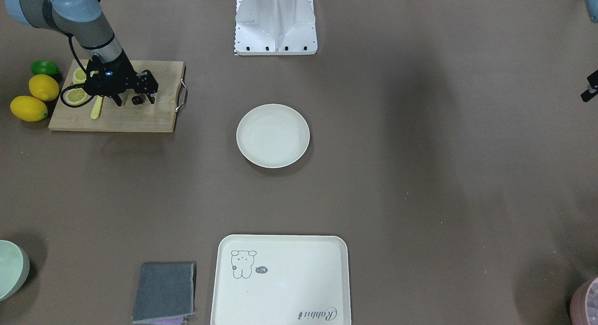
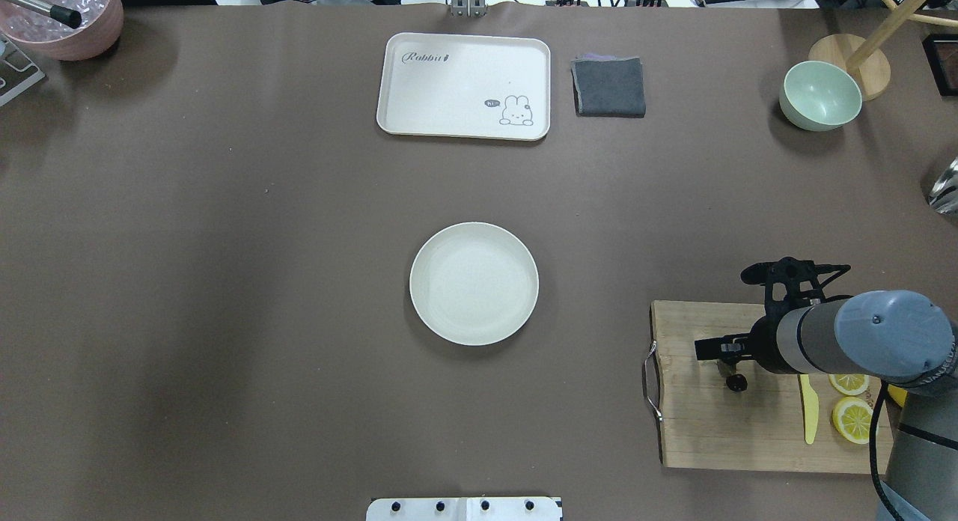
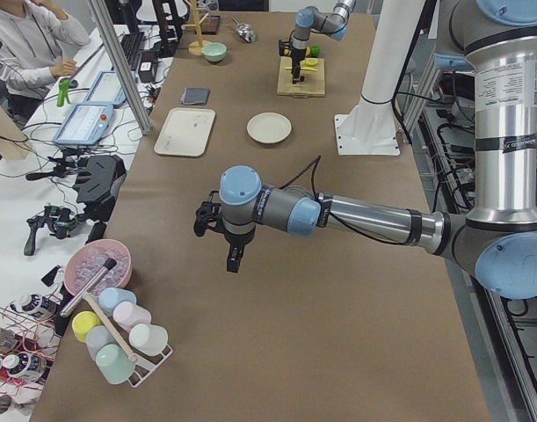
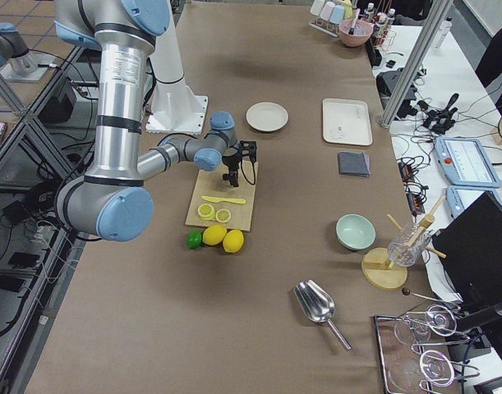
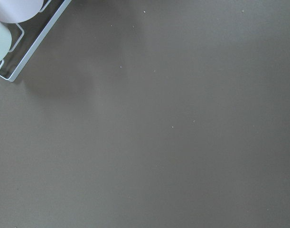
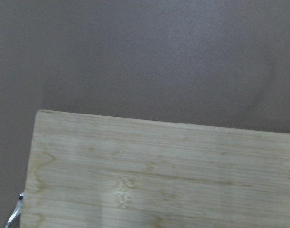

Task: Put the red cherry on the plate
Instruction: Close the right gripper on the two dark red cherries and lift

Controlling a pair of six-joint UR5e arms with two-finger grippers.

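Observation:
The red cherry (image 1: 137, 100) is a tiny dark pair lying on the wooden cutting board (image 1: 140, 119), near the end with the metal handle. My right gripper (image 1: 134, 101) points down over it, open, one finger on either side of the cherry. From overhead the cherry (image 2: 737, 382) shows just beside the gripper body. The plate (image 1: 273, 136) is round and cream-white, bare, at the table's middle, well away from the board. My left gripper (image 3: 232, 260) hangs over bare table far from both. Its jaws stand wide open.
On the board lie lemon slices (image 1: 76, 96) and a yellow knife (image 1: 96, 109). Two lemons (image 1: 29, 108) and a lime (image 1: 45, 68) sit beside it. A bear tray (image 1: 280, 280), grey cloth (image 1: 164, 291) and green bowl (image 2: 820, 94) line the far side.

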